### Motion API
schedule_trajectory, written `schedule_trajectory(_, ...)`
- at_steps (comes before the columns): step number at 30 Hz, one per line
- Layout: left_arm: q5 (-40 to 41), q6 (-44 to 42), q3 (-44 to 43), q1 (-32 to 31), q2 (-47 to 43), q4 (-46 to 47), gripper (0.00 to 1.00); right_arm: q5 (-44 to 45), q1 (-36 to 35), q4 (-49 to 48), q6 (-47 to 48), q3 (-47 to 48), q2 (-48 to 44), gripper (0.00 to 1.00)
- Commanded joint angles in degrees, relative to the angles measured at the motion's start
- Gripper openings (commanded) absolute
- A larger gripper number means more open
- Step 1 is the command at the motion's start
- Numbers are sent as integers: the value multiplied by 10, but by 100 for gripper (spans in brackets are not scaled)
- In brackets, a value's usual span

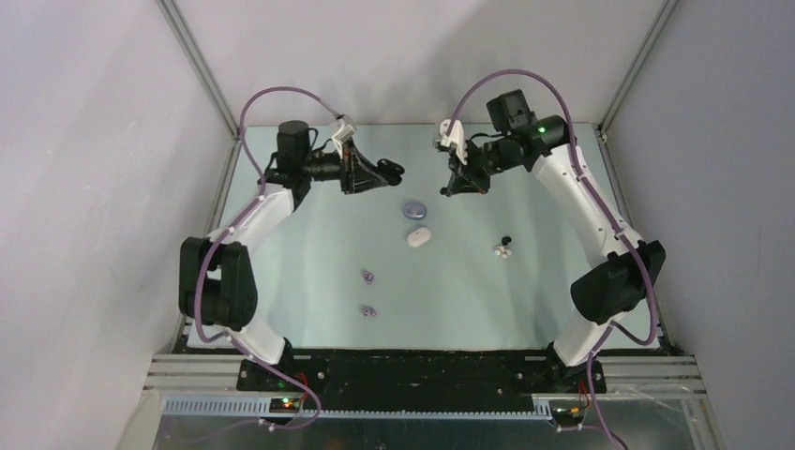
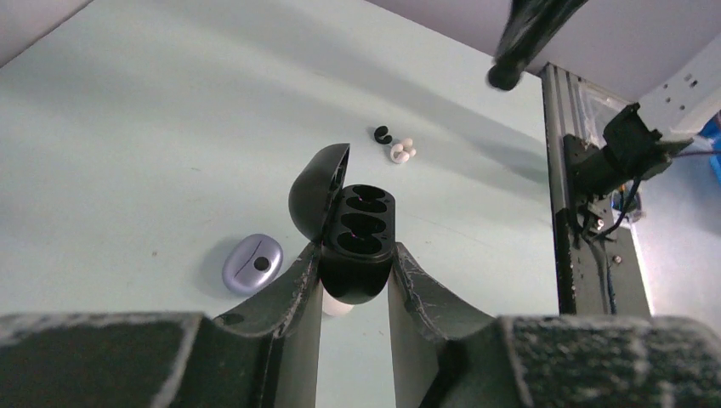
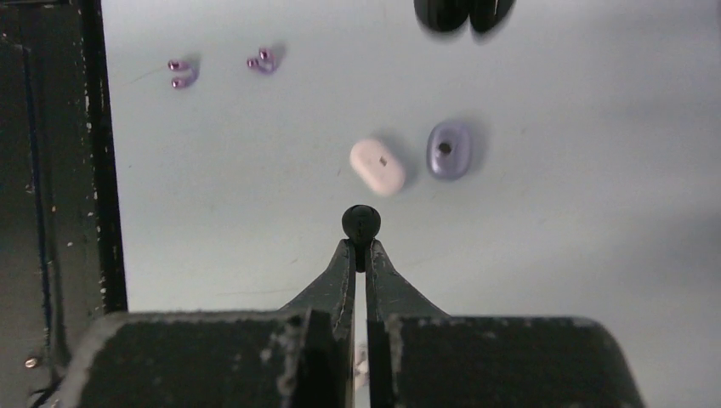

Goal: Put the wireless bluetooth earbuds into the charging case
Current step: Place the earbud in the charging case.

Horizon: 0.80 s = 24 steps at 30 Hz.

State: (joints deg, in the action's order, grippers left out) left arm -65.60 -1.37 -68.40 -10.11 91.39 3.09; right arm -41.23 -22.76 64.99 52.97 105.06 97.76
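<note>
The left fingers [image 1: 372, 175] are closed tight on the sides of the black charging case [image 2: 360, 248] and hold it above the counter [image 1: 309, 244], a little to the left of the lavender case [image 1: 413, 209]. The black case's lid [image 2: 316, 191] stands open on its hinge, and both dark wells inside face up with nothing in them.

The right fingers [image 3: 365, 253] are pressed together at their tips and pinch one black earbud [image 3: 361, 223], which sticks out just past the tips. They hang a little to the right of the lavender case, and the open black case is across from them on its other side.

The lavender case lies shut on the counter. The white case [image 1: 418, 236], also shut, lies just beside it on the side nearer the arm bases; the two are close but do not touch.

To the right of the lavender case and a little nearer the bases, a second black earbud [image 2: 383, 133] lies on the counter just beside a small cluster of white earbuds [image 2: 402, 151].

The two lavender earbuds [image 1: 368, 276] [image 1: 367, 310] lie to the left of the lavender case and well nearer the arm bases. They are apart from each other and well away from every case.
</note>
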Motion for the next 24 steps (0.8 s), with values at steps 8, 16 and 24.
schedule_trajectory(8, -79, -82, -48, -13, 44, 21, 0, -34, -62, -58, -95, 177, 81, 0)
schedule_trajectory(16, -88, -92, -44, -12, 39, 18, 0, -16, -86, -60, -87, 216, 128, 0)
schedule_trajectory(24, -86, -125, -44, -12, 30, -18, 0, -10, -92, -79, -93, 216, 138, 0)
